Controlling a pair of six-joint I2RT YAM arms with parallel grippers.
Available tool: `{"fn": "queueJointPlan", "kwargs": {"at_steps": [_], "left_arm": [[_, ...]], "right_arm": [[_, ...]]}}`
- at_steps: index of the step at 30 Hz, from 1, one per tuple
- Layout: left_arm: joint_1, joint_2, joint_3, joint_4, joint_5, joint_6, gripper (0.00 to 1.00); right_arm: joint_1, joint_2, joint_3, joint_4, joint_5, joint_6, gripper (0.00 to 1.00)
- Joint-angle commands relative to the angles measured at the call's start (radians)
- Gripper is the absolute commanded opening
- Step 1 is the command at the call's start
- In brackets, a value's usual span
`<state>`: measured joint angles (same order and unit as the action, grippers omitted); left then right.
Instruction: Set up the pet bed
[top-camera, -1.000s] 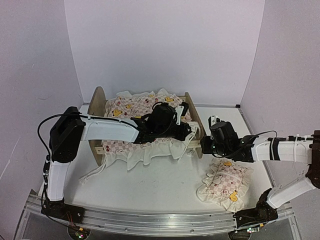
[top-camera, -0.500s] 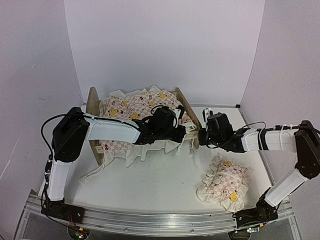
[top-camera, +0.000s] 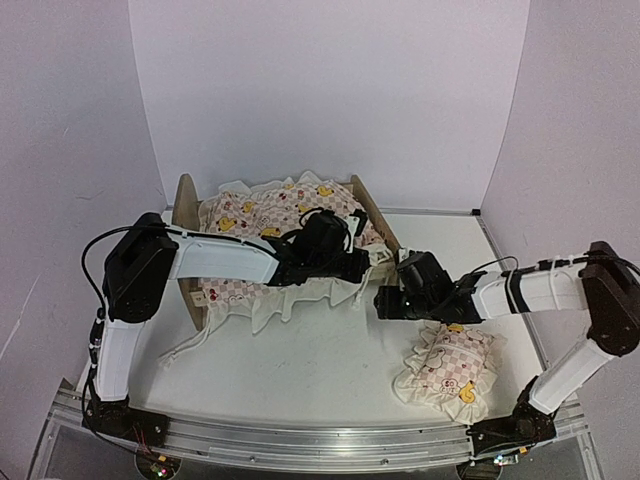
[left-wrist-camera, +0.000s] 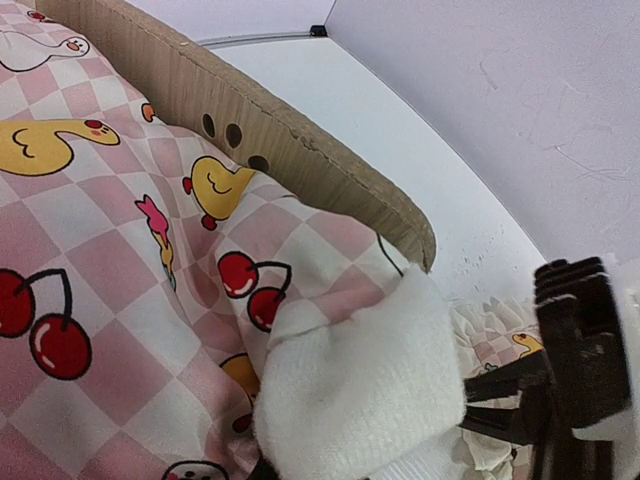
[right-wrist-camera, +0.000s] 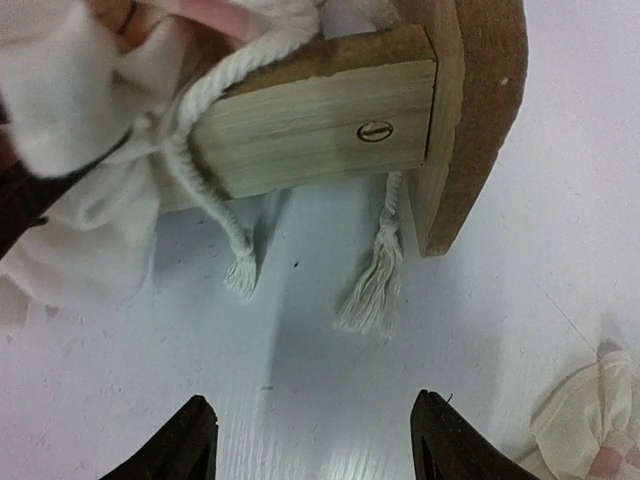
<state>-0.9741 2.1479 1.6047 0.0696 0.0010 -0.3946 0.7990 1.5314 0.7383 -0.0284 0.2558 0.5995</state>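
The pet bed (top-camera: 185, 215) stands at the back left of the table, a light-wood frame. The frilled cartoon-print quilt (top-camera: 270, 215) covers it and hangs over the near side. My left gripper (top-camera: 360, 263) is at the bed's near right corner, shut on a folded white corner of the quilt (left-wrist-camera: 360, 385); its fingers are hidden under the cloth. The bed's end board with paw-print cutouts (left-wrist-camera: 300, 150) runs beside it. My right gripper (top-camera: 384, 300) is open and empty, low over the table, facing the bed's corner (right-wrist-camera: 330, 125). Its fingertips (right-wrist-camera: 195, 440) stand wide apart.
The small frilled pillow (top-camera: 447, 365) lies on the table at the near right, just beside my right arm. Two frayed white cords (right-wrist-camera: 375, 285) hang from the bed's corner onto the table. White walls close in the back and sides.
The bed swung a little toward the back. My right gripper drew back from the bed's corner toward the near side and down. My left gripper kept its hold on the quilt.
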Motion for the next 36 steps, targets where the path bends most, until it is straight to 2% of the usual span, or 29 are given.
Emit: {"fn": "queueJointPlan", "kwargs": {"at_steps": [1,12,16,19,21,23,24,29,31,33,36], "left_arm": [[0.026,-0.031,0.024,-0.028,-0.007,-0.009,0.00],[0.027,-0.033,0.021,-0.021,0.028,-0.023,0.00],[0.027,-0.040,0.013,-0.019,0.025,-0.024,0.00],[0.026,-0.047,0.009,-0.018,0.025,-0.023,0.00],[0.026,-0.050,0.004,-0.017,0.024,-0.020,0.00],[0.026,-0.052,0.001,-0.017,0.027,-0.011,0.00],[0.027,-0.052,-0.001,-0.017,0.026,-0.004,0.00],[0.029,-0.060,-0.007,-0.022,0.033,0.011,0.00],[0.030,-0.061,-0.006,-0.025,0.045,0.015,0.00],[0.031,-0.067,-0.009,-0.028,0.059,0.022,0.00],[0.031,-0.070,-0.015,-0.043,0.067,0.038,0.00]], "right_arm": [[-0.001,0.090,0.018,0.193,0.146,0.040,0.67],[0.018,0.274,0.016,0.407,0.248,-0.008,0.62],[0.019,0.368,0.046,0.427,0.275,0.005,0.46],[0.019,0.412,0.053,0.408,0.282,0.038,0.43],[0.021,0.416,0.045,0.396,0.268,0.045,0.35],[0.028,0.378,0.023,0.358,0.257,0.057,0.09],[0.032,0.350,0.001,0.341,0.238,0.058,0.00],[0.033,0.157,-0.097,0.169,-0.030,0.037,0.00],[0.033,0.075,-0.160,0.155,-0.130,0.043,0.00],[0.032,-0.019,-0.235,0.163,-0.173,0.068,0.00],[0.032,-0.125,-0.260,0.143,-0.171,0.054,0.00]]}}
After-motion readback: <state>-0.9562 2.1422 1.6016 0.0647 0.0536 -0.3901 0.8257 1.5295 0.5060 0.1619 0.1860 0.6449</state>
